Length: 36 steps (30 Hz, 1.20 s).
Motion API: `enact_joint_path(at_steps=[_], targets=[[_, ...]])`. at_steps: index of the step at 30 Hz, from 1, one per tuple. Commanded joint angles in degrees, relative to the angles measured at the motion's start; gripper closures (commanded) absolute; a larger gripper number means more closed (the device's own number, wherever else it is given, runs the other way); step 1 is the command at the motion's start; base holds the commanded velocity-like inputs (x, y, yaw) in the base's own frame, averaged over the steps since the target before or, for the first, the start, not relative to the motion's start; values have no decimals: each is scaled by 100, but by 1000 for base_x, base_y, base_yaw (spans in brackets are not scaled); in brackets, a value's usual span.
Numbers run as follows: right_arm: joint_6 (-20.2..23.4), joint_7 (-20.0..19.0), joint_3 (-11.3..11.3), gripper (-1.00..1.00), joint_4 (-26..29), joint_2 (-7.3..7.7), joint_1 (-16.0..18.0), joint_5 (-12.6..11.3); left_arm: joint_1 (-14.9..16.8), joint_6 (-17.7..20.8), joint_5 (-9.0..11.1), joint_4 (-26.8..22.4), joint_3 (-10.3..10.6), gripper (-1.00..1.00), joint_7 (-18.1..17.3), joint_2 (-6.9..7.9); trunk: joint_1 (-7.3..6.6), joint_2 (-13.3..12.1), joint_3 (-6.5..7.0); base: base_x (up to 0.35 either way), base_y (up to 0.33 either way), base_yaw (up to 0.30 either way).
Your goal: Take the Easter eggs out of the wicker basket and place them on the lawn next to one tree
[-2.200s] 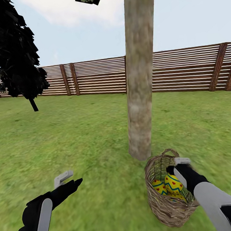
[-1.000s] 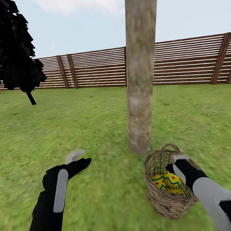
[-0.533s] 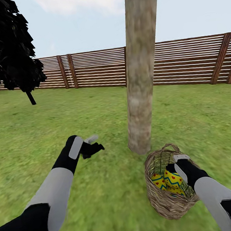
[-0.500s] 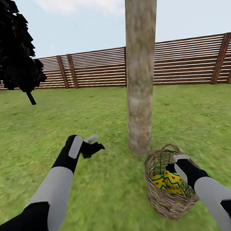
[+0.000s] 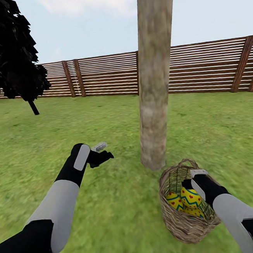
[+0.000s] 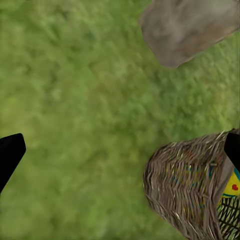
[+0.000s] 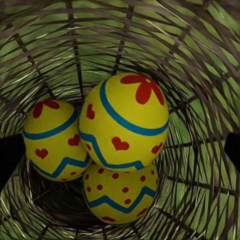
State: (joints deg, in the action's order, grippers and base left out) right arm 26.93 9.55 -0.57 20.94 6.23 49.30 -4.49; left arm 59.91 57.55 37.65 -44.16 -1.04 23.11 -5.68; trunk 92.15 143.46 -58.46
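Observation:
The wicker basket (image 5: 179, 222) stands on the lawn (image 5: 112, 213) just in front of the tree (image 5: 155, 100), leaning a little. Three yellow Easter eggs (image 5: 190, 197) lie in it: the top egg (image 7: 127, 120) with a red flower rests on a zigzag egg (image 7: 50, 140) and a dotted egg (image 7: 120, 197). My right gripper (image 5: 194, 178) hangs open at the basket's mouth, over the eggs and holding nothing. Open and empty, my left gripper (image 5: 102, 152) is stretched out above the grass left of the trunk. The left wrist view shows the basket (image 6: 190, 190) and the trunk's foot (image 6: 190, 27).
A brown slat fence (image 5: 206, 67) closes the garden behind the tree. A black-foliaged conifer (image 5: 12, 56) stands at the far left. Open grass lies left of the trunk and around its foot.
My left arm stretched forward and rose toward the trunk earlier, and is now almost still. The right gripper has stayed over the eggs in the basket.

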Motion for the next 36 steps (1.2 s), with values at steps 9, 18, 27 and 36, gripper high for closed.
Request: enact_joint_path(at_steps=[9,18,27,36], targets=[[15,29,1,-100,9,10,1,-44,3,11,59,-5,-10,-100,54,-3,-1,2,-6,62,0,0],[-193,37,-4,-100,7,8,1,-44,3,-212,67,-12,-19,-100,50,-3,10,8,-94,5,0,0],[-206,38,-2,-100,7,10,1,-41,3,-252,59,-13,-18,-100,47,-3,33,20,-294,0,0,0],[-214,42,3,-100,16,10,1,-35,3,-253,59,-7,-16,-100,39,-3,56,32,-493,0,0,0]])
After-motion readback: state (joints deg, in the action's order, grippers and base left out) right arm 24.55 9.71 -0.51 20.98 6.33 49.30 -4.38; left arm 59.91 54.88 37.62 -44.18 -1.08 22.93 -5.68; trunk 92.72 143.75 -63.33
